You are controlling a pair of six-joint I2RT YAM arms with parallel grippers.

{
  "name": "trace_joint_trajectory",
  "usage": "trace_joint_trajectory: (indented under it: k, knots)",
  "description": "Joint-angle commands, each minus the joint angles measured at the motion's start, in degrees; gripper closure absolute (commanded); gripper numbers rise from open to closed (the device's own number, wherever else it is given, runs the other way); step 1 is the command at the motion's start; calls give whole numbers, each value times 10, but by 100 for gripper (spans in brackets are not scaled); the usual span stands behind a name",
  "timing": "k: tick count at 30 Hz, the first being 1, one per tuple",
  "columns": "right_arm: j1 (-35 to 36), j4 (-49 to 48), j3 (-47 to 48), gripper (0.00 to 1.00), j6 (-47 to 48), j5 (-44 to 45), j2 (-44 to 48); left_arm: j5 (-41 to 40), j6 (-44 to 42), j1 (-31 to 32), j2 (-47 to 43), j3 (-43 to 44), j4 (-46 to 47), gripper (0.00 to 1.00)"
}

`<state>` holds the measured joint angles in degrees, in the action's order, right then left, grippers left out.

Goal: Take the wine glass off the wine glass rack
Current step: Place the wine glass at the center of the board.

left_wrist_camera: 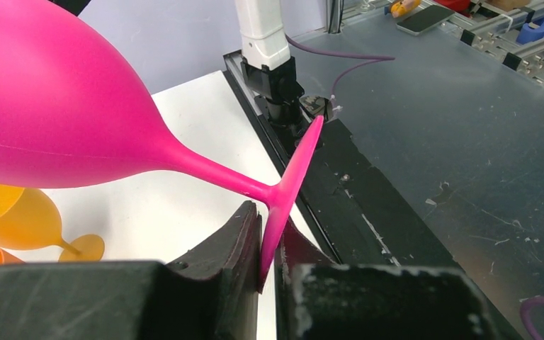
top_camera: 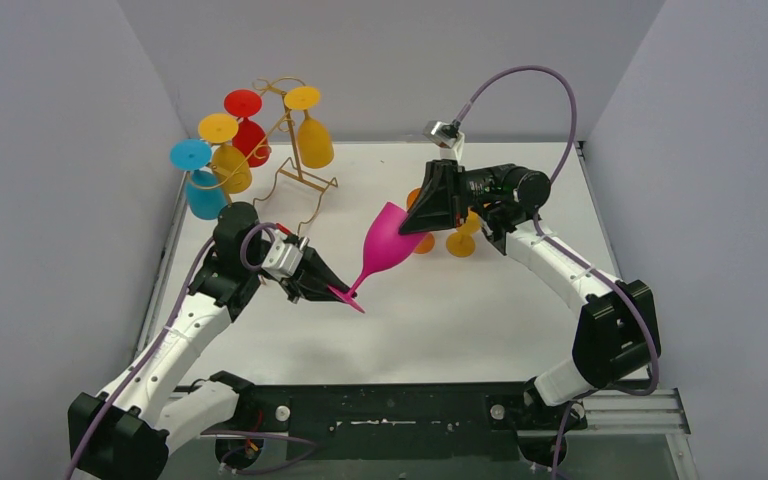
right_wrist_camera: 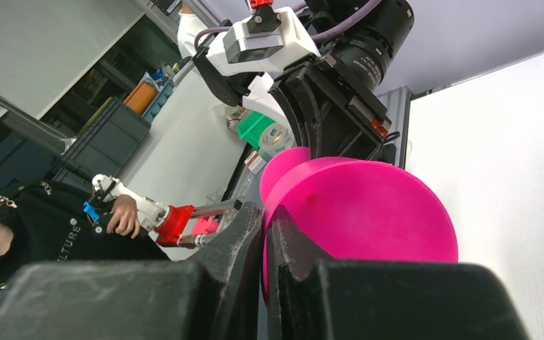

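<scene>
Magenta wine glass (top_camera: 384, 240) hangs tilted above the white bench (top_camera: 520, 310), off the wine glass rack (top_camera: 305, 181) and in front of it to the right, gripped at both ends. The left pincer (left_wrist_camera: 269, 244) is clenched on the edge of the glass's round foot, which stands on edge between the two fingers. The right pincer (right_wrist_camera: 263, 228) is clenched on the rim of the bowl, one finger inside and one outside. The foot end is lower than the bowl end.

Four other glasses hang bowl-down from the gold wire rack. A blue glass (top_camera: 200, 185), a yellow glass (top_camera: 230, 165) and a red glass (top_camera: 250, 135) are on its left side, and a second yellow glass (top_camera: 312, 140) is on its right. Farther right of the rack, an orange glass (top_camera: 422, 243) and another yellow one (top_camera: 460, 243) sit on the bench, partly hidden behind the right pincer.
</scene>
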<state>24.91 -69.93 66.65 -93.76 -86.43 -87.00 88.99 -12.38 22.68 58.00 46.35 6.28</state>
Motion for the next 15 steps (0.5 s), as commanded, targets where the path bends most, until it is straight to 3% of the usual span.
trace_joint_trajectory:
  k: [1,3,7,15]
  knots:
    - [32,-71,-4,100,9,-29,30,-3,27,-10,3,22,-2,90]
    - [32,-71,-8,100,11,-28,31,-8,30,-11,-1,20,-1,84]
    - [32,-73,-12,100,13,-31,33,-14,53,-13,-6,19,2,64]
    - [27,-66,-18,100,22,-27,32,-29,89,-27,-25,8,38,47]
